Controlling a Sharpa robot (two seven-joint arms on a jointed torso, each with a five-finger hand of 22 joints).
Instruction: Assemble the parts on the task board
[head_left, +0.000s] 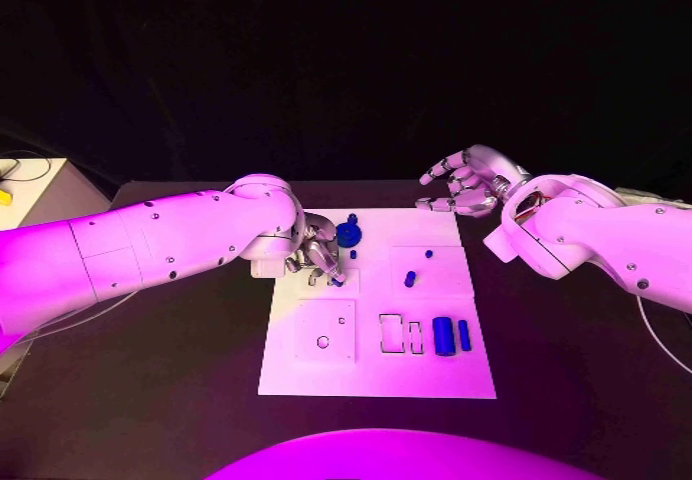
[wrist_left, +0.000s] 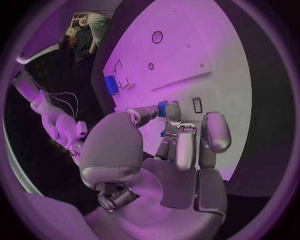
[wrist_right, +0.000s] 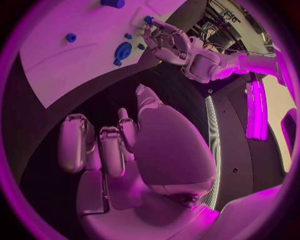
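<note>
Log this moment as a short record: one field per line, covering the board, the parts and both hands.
board: white task board in the middle of the black table
parts: blue round part at the board's far edge; two blue bars side by side nearer the robot, on its right
left hand: left hand over the board's far left corner, pinching a small blue part
right hand: right hand raised beyond the far right corner, fingers curled, holding nothing

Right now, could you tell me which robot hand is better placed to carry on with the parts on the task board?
The left robot hand: it is over the task board among blue parts, whereas the right robot hand hovers off its far edge.
</note>
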